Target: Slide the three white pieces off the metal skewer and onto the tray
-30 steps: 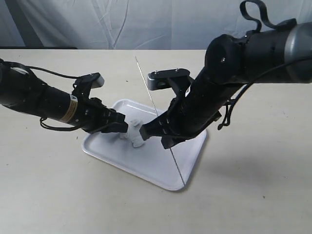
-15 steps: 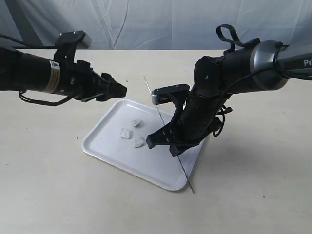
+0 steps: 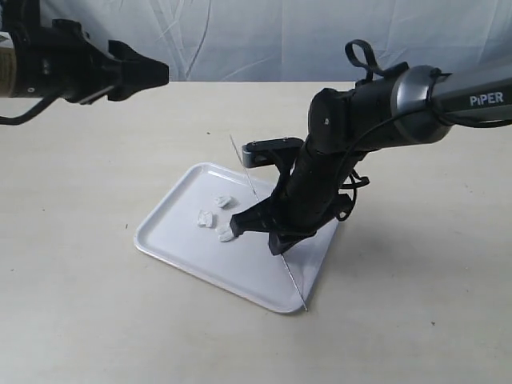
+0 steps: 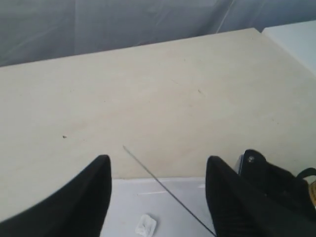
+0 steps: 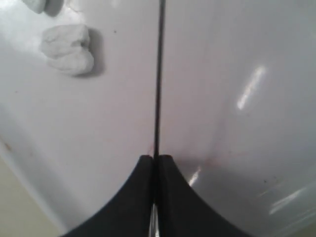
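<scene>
Thin, stiff, slick metal skewer (image 5: 159, 74) clamped near mid-length in right gripper (image 5: 155, 162); three white pieces (image 3: 216, 218), soft and light, lie just off its fingertips on tray (image 3: 164, 244); left gripper (image 4: 159, 168) spread, empty

Metal skewer (image 3: 293, 280) midsection behind right claw (image 3: 258, 234)

Beige tabletop (image 3: 88, 320), wrinkled pale-grey cloth backdrop (image 3: 256, 36)
</scene>
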